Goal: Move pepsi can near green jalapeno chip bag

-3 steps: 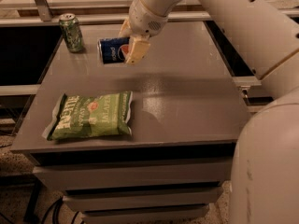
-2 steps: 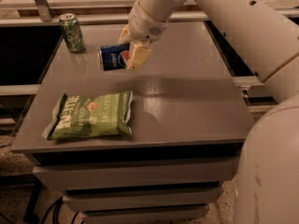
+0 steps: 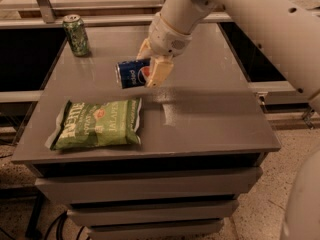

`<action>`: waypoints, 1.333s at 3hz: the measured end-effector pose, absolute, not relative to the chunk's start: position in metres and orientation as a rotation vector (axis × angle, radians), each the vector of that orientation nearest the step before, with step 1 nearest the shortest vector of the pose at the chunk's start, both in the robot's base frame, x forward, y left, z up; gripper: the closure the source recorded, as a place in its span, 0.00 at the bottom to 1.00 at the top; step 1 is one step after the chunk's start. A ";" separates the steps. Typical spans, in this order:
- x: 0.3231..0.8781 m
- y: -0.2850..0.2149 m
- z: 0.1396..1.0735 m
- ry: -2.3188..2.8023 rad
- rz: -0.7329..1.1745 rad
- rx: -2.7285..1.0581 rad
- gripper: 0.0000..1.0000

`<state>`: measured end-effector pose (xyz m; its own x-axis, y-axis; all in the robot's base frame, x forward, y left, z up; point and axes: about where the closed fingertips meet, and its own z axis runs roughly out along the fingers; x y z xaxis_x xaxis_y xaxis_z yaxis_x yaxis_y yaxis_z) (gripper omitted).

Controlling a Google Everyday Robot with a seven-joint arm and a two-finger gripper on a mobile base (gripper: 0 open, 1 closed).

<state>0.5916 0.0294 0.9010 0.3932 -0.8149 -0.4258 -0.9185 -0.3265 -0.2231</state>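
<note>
Lab-like | grey drawer cabinet [image 3: 210, 119], speckled floor [image 3: 280, 194] | end effector [image 3: 150, 65] above cabinet

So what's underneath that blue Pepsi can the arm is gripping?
Only bare grey tabletop shows below the pepsi can, held sideways in the gripper. The can is held clear of the table, not touching it.

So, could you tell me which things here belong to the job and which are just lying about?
Job: pepsi can, held sideways in the gripper over the middle of the table; chip bag, front left.
Lying about: green can, standing at the back left corner.
</note>
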 end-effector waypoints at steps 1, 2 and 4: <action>0.576 0.011 0.891 1.537 0.345 -2.218 1.00; 0.564 -0.002 0.880 1.582 0.362 -2.202 1.00; 0.550 -0.005 0.858 1.611 0.414 -2.196 0.83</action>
<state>0.5504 -0.0053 0.8581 0.2977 -0.8413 -0.4512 -0.9546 -0.2674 -0.1313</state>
